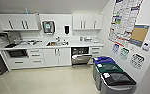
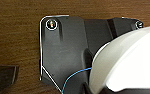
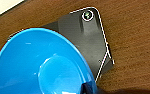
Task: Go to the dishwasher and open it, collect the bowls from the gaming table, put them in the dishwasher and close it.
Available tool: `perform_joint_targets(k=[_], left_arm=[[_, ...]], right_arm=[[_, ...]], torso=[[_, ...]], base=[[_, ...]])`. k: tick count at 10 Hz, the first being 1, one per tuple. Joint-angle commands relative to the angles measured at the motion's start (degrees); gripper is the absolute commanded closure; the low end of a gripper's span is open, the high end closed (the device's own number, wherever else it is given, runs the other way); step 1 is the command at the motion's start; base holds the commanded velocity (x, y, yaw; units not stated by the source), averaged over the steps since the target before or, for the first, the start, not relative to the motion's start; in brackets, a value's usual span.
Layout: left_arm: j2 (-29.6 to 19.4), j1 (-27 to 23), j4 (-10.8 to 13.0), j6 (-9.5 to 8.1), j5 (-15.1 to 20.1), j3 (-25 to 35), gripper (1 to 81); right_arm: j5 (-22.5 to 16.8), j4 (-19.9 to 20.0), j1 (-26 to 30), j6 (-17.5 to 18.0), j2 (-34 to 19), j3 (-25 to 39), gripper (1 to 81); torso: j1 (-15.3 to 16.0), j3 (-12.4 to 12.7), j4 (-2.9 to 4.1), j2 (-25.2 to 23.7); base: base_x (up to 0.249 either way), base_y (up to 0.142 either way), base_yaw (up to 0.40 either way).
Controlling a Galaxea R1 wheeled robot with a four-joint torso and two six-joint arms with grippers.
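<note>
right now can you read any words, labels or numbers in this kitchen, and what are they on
None of it reads clearly.
Large colourful poster on the right wall: dense print, too blurred to read.
Blue and tan notice beside it: illegible.
Small round-patterned sheets below: illegible.
White labels on the lids of the blue, green and black bins: too small to read.
Brushed steel dishwasher, white bowl and blue bowl: no text visible.

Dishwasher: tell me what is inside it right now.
The dishwasher stands under the counter with its door partly lowered. Above the door there is a dark opening with a hint of rack. Whether any bowls sit inside cannot be seen; the door covers the lower part.
</note>
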Motion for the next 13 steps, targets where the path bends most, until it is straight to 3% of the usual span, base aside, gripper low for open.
perform_joint_targets(k=[1, 7, 13], left_arm=[[-0.39, -2.01, -0.02, 0.09, 1.84, 0.02, 81.1], [-0.31, -2.09, 0.15, 0.09, 1.84, 0.02, 81.1], [-0.39, -2.09, -0.2, 0.09, 1.93, 0.02, 81.1]], right_arm=[[-3.19, -0.42, 2.44, -0.18, -1.21, -0.02, 81.1], [-3.89, -0.51, 2.79, -0.26, -0.86, -0.02, 81.1], [-3.98, -0.51, 2.8, -0.26, -0.86, -0.37, 81.1]], torso=[[0.0, 0.0, 0.0, 0.0], [0.05, 0.0, 0.0, 0.02], [0.07, 0.0, 0.0, 0.05]], base=[[0.234, 0.0, 0.0], [0.223, 0.0, 0.0], [0.154, 0.0, 0.0]])
